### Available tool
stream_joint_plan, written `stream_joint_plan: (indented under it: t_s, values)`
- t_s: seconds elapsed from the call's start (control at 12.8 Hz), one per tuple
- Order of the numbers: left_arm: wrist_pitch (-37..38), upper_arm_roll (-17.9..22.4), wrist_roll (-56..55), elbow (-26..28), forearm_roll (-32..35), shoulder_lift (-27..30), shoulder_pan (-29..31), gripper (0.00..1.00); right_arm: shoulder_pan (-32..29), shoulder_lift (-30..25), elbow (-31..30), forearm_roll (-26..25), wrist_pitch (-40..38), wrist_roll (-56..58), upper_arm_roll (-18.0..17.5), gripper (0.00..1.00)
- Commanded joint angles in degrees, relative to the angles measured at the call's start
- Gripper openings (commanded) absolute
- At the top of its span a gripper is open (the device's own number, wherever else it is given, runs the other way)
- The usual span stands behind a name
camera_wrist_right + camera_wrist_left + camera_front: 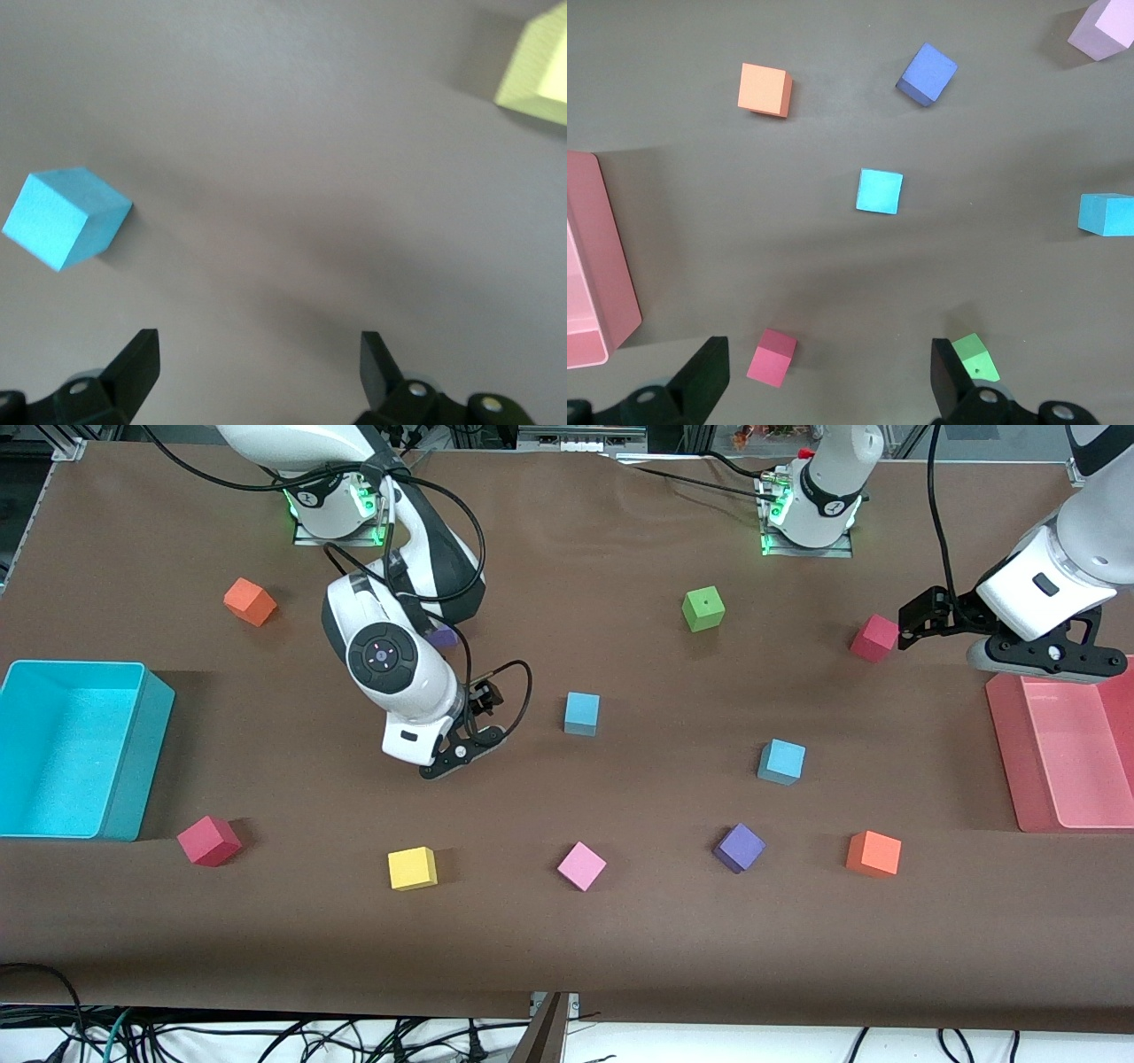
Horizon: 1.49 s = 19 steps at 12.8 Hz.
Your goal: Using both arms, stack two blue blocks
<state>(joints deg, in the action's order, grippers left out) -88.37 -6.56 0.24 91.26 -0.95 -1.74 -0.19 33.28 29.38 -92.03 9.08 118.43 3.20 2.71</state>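
Two blue blocks apart mid-table, right gripper raised off to the side of the farther one, fingers spread, empty, left gripper raised beside pink bin, jaws wide, empty.

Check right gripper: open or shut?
Open. The right gripper shows its fingers spread wide over bare table, holding nothing; a blue block sits apart.

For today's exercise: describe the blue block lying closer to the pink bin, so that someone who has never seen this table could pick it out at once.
Start at the pink bin at the left arm's end of the table and move toward the table's middle. The first light blue cube you meet is the blue block, lying farther from the front camera than the purple cube and orange cube. The other blue block lies closer to the right gripper.
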Motion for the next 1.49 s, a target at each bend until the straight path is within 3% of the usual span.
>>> stream_joint_plan:
  t_s: [0.0, 0.16, 0.47, 0.7, 0.94, 1.41]
  values:
    - [1.1, 0.0, 0.6, -1.2, -0.5, -0.4, 0.0, 1.00, 0.1, -3.4, -11.7, 2.6, 14.4, 4.6, -1.1, 1.00]
    - [1.1, 0.0, 0.6, -1.2, -0.5, -0.4, 0.0, 1.00, 0.1, -3.3, -17.3, 2.7, 26.2, 5.1, -3.6, 1.00]
    - [1.1, 0.0, 0.6, -1.2, -0.5, -0.4, 0.0, 1.00, 0.1, -3.7, -24.7, 2.7, 39.7, 5.2, -7.4, 1.00]
    - [1.1, 0.0, 0.6, -1.2, -0.6, -0.4, 0.0, 1.00, 0.0, -3.2, -31.9, 2.7, 54.0, 5.8, -9.8, 1.00]
    - [1.1, 0.1, 0.6, -1.2, -0.5, -1.4, 0.2, 1.00, 0.0, -2.8, -36.0, 2.5, 61.5, 7.8, -11.1, 1.00]
    - [2.1, 0.3, 0.9, -1.2, -0.5, -3.8, 0.6, 1.00, 0.0, 0.7, -36.2, 2.3, 68.7, 10.0, -12.9, 1.00]
